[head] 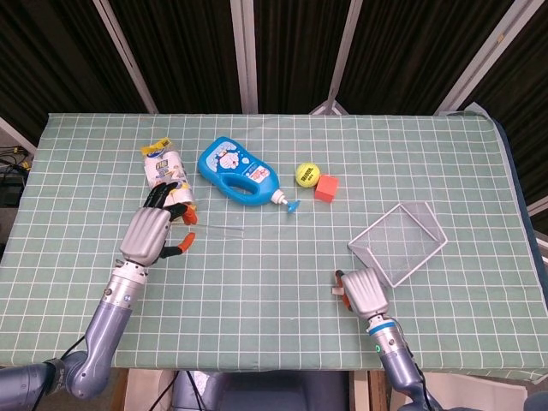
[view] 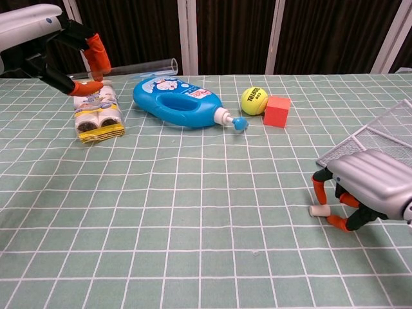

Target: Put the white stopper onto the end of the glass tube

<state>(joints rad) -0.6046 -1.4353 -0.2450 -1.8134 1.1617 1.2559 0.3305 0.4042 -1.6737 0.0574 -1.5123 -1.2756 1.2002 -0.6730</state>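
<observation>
My left hand is raised at the far left and grips one end of the clear glass tube, which points right, level above the table. In the head view the left hand and the thin tube lie beside the wrapped pack. The small white stopper lies on the cloth at the near right. My right hand arches over it, with orange fingertips pressing on both its sides. From above the stopper peeks out left of the right hand.
A blue detergent bottle, a yellow tennis ball and a red cube lie at the back. The wrapped pack sits under the left hand. A wire basket stands just behind the right hand.
</observation>
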